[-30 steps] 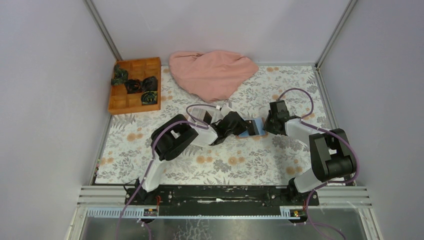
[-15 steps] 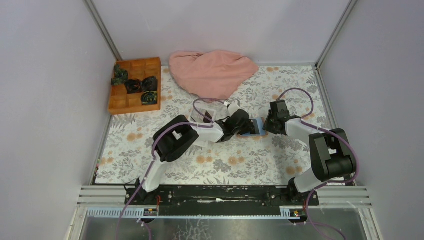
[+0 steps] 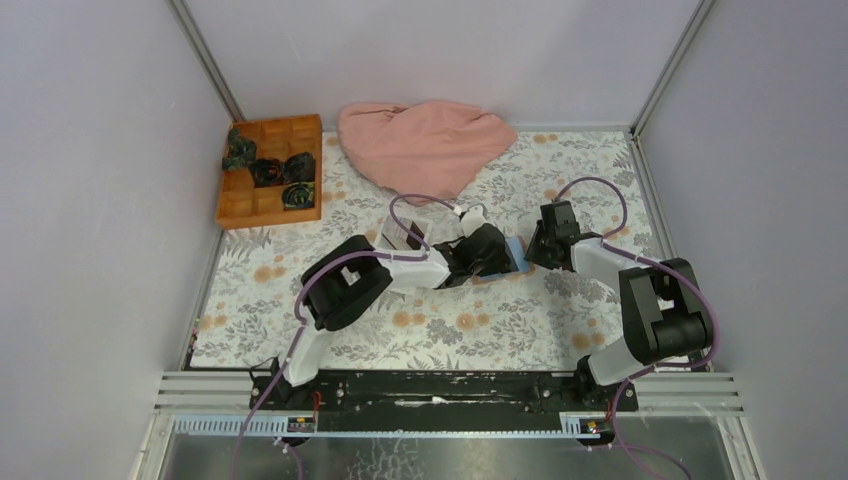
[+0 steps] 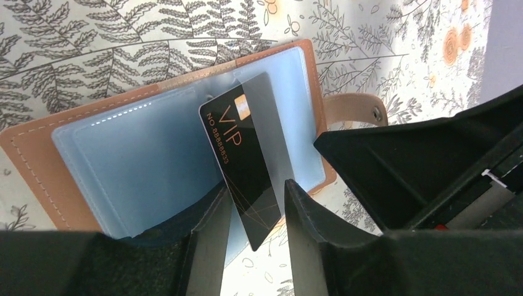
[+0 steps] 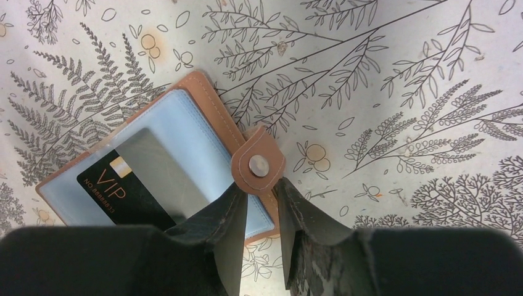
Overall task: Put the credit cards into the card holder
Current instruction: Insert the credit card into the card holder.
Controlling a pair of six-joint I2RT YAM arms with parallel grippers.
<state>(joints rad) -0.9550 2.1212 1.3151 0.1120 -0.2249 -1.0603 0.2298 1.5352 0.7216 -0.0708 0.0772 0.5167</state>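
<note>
We see the open card holder (image 4: 123,160) mid-table between both grippers, black card (image 4: 243,154) partly inside its blue sleeve, left gripper (image 4: 257,191) parted astride the card, right gripper (image 5: 260,188) at the strap (image 5: 258,165), grip we cannot tell.

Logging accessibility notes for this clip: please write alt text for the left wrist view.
A black VIP card sits partly slid into a clear sleeve of the open brown card holder lying on a fern-print tablecloth. The left gripper stands with its fingers apart on either side of the card's near end.
</note>
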